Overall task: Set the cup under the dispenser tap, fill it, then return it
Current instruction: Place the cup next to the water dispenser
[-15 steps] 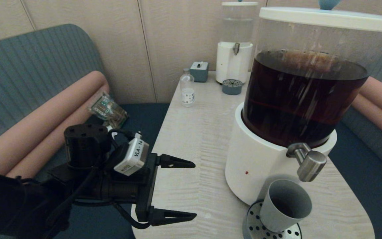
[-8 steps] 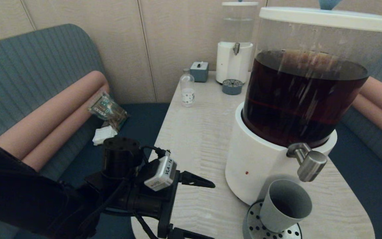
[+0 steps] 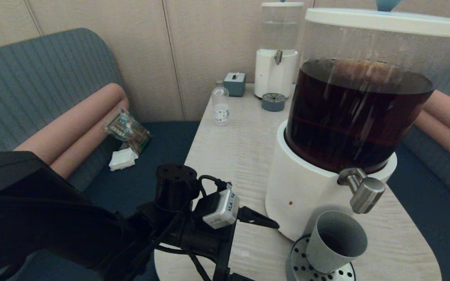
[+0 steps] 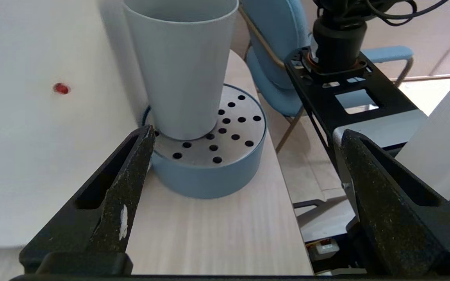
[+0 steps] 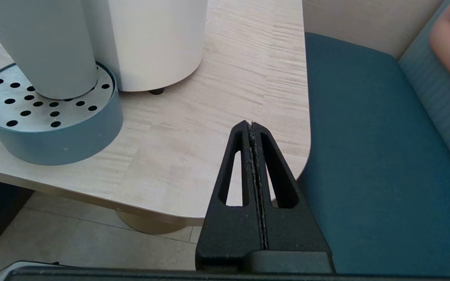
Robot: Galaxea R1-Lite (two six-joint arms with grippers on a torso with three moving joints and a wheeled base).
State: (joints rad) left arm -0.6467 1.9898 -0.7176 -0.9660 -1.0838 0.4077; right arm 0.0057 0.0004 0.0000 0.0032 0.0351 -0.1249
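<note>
Grey cup (image 3: pixel 336 246) upright on perforated drip tray (image 3: pixel 300 266), just below dispenser tap (image 3: pixel 361 190); contents hard to make out. Left gripper (image 4: pixel 244 142) fingers spread wide, near the cup, not touching. Right gripper (image 5: pixel 251 127) fingers pressed together, off the table (image 5: pixel 209 117) edge right of the tray.

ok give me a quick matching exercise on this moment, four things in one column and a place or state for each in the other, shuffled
Things:
1. cup
2. left gripper
3. right gripper
4. small clear bottle

Places or states:
A. fingers pressed together, beside the table's corner
B. far along the table, near the wall
C. standing on the perforated drip tray below the dispenser tap
D. fingers spread wide, pointing at the drip tray, touching nothing

Pairs: 1-C, 2-D, 3-A, 4-B
</note>
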